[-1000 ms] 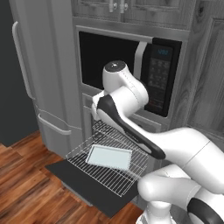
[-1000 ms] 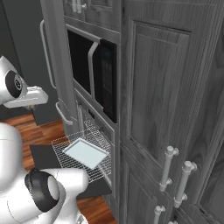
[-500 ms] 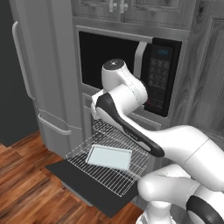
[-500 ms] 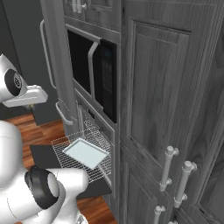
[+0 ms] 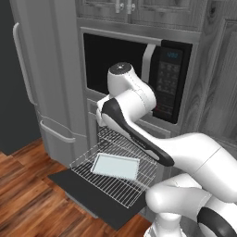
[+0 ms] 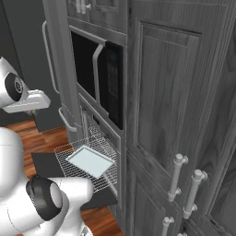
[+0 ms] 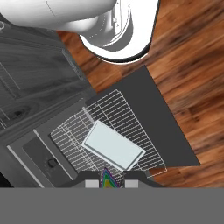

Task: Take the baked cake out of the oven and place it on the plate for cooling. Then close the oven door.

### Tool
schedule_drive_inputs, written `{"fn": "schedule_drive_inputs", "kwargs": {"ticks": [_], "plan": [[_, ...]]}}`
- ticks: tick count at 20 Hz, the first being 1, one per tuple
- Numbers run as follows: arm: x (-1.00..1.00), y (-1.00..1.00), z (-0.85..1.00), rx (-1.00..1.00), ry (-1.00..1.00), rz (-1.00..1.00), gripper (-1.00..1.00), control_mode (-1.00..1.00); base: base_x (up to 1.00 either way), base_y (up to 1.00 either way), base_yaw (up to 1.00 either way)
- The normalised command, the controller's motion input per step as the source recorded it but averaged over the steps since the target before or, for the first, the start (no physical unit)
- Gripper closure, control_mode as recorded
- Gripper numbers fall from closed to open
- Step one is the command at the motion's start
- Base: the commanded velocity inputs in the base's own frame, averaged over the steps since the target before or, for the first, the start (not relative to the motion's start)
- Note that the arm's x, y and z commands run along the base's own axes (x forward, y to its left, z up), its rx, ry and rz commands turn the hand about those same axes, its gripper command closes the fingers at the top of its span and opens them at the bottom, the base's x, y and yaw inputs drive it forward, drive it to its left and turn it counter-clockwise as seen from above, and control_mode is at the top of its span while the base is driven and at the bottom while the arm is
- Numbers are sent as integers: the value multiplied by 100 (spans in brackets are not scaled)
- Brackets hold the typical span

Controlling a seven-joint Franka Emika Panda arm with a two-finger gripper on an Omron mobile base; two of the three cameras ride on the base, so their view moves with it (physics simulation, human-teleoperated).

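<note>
Wood floor point(image 7: 188, 65) far below; tool point(image 7: 107, 178) pinched narrow on a small colourful item. Beneath it, the oven door point(image 7: 162, 118) hangs open, pulled-out rack point(image 7: 118, 113) carrying a pale tray point(image 7: 113, 145).

Tray point(image 5: 115, 165) on pulled-out rack point(image 5: 139, 181) — above lowered oven door point(image 5: 88, 196), below microwave point(image 5: 139, 78).

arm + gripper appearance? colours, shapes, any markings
Glossy white rounded arm links, bulbous at the joints, with dark grey bands and a dark round cap on the elbow. In the hand view the gripper shows small dark fingers with light pads. No cables or markings visible.
</note>
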Motion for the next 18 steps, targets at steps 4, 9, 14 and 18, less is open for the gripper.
{"fn": "schedule_drive_inputs", "kwargs": {"ticks": [4,9,14,18], "plan": [[0,0,0,0,0,0,100,100,0,0,0],[0,0,0,0,0,0,100,100,0,0,0],[0,0,0,0,0,0,100,100,0,0,0],[0,0,0,0,0,0,100,100,0,-2,0]]}}
